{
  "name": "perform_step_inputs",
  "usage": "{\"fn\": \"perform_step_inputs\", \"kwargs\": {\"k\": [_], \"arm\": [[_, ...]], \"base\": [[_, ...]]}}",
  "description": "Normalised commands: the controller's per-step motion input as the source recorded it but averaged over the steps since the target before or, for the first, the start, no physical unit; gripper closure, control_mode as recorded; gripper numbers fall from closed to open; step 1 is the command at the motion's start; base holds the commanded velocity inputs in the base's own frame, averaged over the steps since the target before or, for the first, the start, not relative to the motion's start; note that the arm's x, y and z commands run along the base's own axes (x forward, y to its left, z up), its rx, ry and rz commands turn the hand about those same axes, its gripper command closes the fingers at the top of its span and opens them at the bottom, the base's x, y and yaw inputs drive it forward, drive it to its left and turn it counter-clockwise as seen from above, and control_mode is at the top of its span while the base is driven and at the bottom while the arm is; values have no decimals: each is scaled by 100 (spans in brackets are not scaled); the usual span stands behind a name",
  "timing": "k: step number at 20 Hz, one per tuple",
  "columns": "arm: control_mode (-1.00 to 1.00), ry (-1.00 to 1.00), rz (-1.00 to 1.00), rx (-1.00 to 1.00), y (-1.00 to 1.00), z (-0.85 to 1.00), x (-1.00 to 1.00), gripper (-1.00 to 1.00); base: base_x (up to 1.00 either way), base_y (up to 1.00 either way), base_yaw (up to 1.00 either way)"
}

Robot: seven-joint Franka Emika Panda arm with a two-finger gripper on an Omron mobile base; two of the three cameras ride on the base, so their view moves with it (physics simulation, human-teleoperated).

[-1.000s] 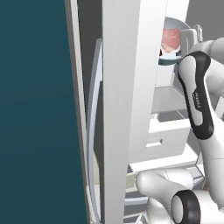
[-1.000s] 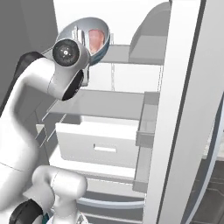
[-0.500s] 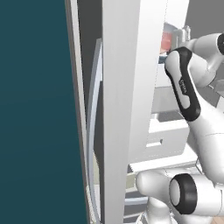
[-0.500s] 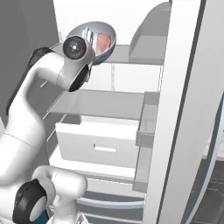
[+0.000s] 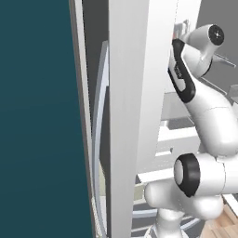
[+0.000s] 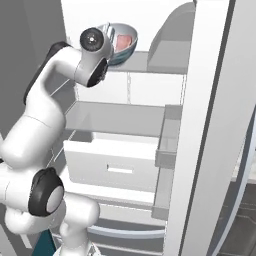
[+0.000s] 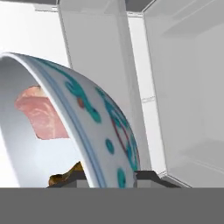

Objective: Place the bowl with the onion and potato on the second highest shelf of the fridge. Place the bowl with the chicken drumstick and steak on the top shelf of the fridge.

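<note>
Fridge (image 6: 150, 125): tall white box, door open, smooth matte walls. In the right base view the interior runs from 12 to 6 o'clock; a broad white door edge stands at 3 o'clock. In the left base view the door slab (image 5: 139, 93) cuts the frame vertically at centre, with a flat teal panel (image 5: 37, 116) at 9 o'clock.

Arm (image 6: 45, 115): glossy white segments, dark round joints, rising from 7 o'clock to 11 o'clock in the right base view.

Drawer (image 6: 110, 162): white rectangular box with a slot handle, near centre, below a flat grey translucent shelf pane (image 6: 115, 117).

Top shelf (image 6: 167, 62): thin grey pane at 1 o'clock, pale front edge. The bowl sits level with it at its left end; whether it touches the pane I cannot tell.

Patterned bowl (image 7: 100, 127): round, glossy white, teal swirls and a blue rim line, seen tilted on edge in the hand view. In the right base view it (image 6: 122, 44) is at 12 o'clock, just beside the wrist.

Gripper (image 7: 109, 177): fingers pinched on the bowl's rim, one tip inside, one outside.

Steak (image 7: 41, 116): flat pink marbled slab, inside the bowl at 9 o'clock.

Chicken drumstick (image 7: 65, 175): small brown glossy piece at 7 o'clock, low in the bowl, partly hidden.
</note>
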Motion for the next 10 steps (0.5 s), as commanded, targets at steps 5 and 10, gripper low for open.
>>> {"fn": "perform_step_inputs", "kwargs": {"k": [5,10], "arm": [[-100,0,-6,5,6,-7,79,100],[-100,0,-8,0,12,-5,68,-100]], "base": [[0,0,0],[0,0,0]]}}
